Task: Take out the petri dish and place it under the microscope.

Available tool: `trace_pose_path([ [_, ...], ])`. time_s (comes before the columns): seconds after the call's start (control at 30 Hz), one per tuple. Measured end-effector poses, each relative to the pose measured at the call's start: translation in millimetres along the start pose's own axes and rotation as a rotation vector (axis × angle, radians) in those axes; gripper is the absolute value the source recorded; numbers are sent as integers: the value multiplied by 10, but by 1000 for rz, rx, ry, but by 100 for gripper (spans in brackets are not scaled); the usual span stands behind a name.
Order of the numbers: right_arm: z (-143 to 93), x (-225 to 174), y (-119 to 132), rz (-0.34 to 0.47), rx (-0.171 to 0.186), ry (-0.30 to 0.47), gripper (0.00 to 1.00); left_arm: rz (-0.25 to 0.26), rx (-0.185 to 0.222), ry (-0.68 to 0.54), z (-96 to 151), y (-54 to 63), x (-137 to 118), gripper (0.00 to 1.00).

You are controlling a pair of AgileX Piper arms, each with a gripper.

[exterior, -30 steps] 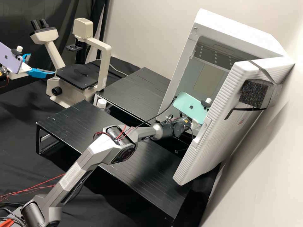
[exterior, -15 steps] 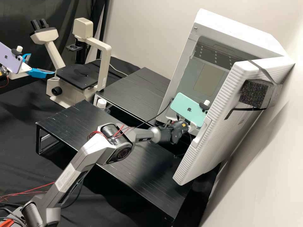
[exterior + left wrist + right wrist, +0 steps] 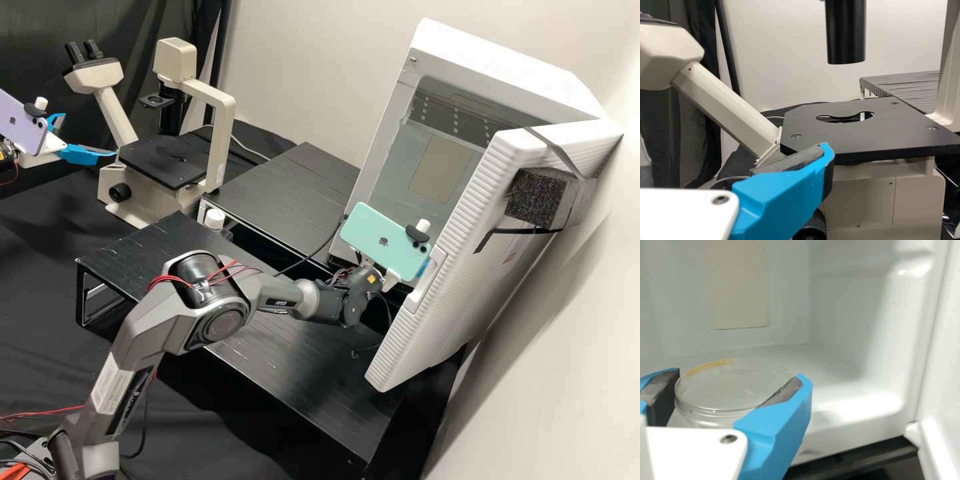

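- The right hand [image 3: 734, 385] is pinching the petri dish [image 3: 735, 377] at the mouth of the white cabinet [image 3: 493, 57];
- the microscope [image 3: 217, 143] is standing well apart, beyond the black stand [image 3: 287, 183];
- the left hand [image 3: 88, 135], spread, is hovering nearer it.

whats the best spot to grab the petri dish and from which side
Best to pinch the petri dish across its round side wall, on two opposite sides, coming in roughly level through the open front of the white box. It is low, wide and looks about level, so that grip should keep it flat. The right claw has it between its fingers that way.
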Motion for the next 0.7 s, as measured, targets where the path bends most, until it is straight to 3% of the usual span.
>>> trace_pose_path([
  [0.23,-22,-542,-302,-40,71,71,0,0,0,0,0,0,0,100],
  [0.4,-91,-898,-501,-49,101,116,0,0,0,0,0,0,0,100],
  [0.6,-480,-1219,-731,-105,43,330,0,0,0,0,0,0,0,100],
  [0.7,-639,-1335,-809,-119,22,400,0,0,0,0,0,0,0,100],
])
